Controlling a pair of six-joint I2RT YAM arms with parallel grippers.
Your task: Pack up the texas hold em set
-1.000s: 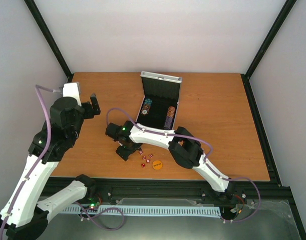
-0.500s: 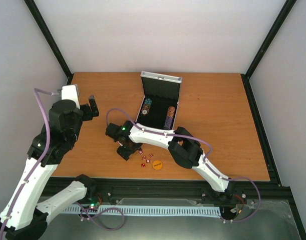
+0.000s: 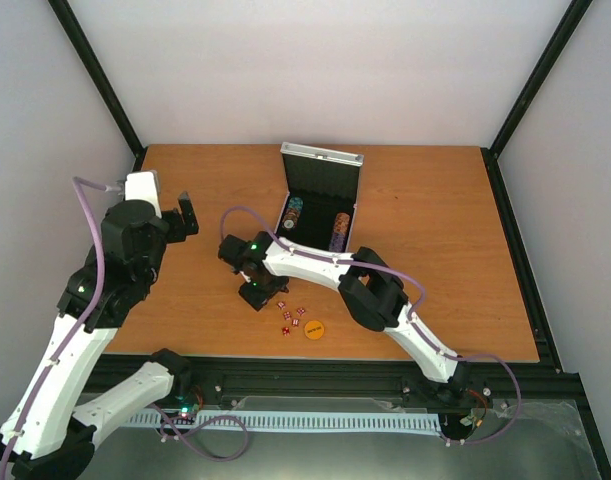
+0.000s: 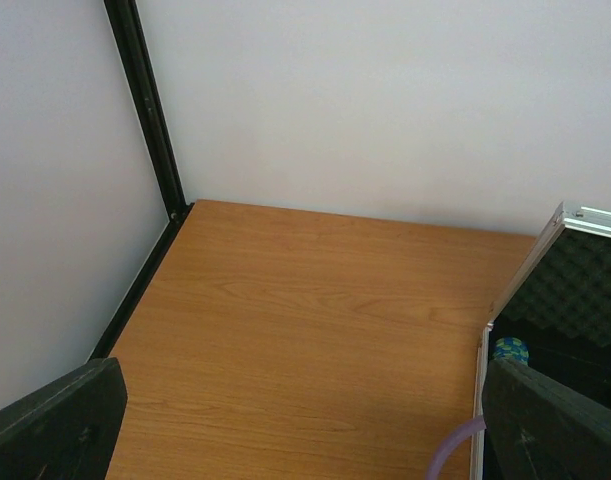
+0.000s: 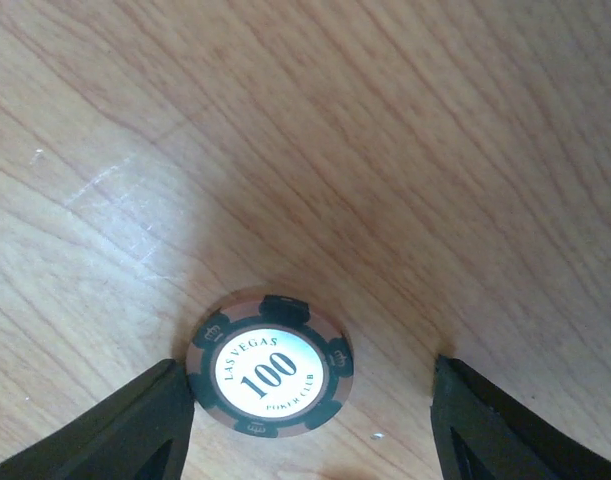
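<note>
Since a moment ago the right gripper (image 3: 257,296) has slid a little toward the far side and a bit to the right, closer to the case, and its fingers (image 5: 135,425) have come closer together. They are still apart, not clamped on anything. Between them a brown and black poker chip (image 5: 270,365) with "100" on it lies flat on the table (image 3: 435,250). The left finger is right at the chip's edge; I cannot tell if it touches. The right finger has a gap to the chip.

The silver case (image 3: 322,178) sits open at the far middle of the table, its lid standing up on the far side. Inside, on the black lining, two rows of striped chips (image 3: 339,233) lie side by side.

Just near of the right gripper, tiny red dice (image 3: 293,316) lie scattered on the table. The orange disc (image 3: 314,328) lies right beside them, a little nearer. The right arm reaches across the table on the near side of the case, with a purple cable (image 3: 235,214) looping over it.

The left gripper (image 4: 305,430) hangs over the left part of the table, well apart from the chip. Its fingers are wide apart and hold nothing. From its view the case's edge shows on the right.
</note>
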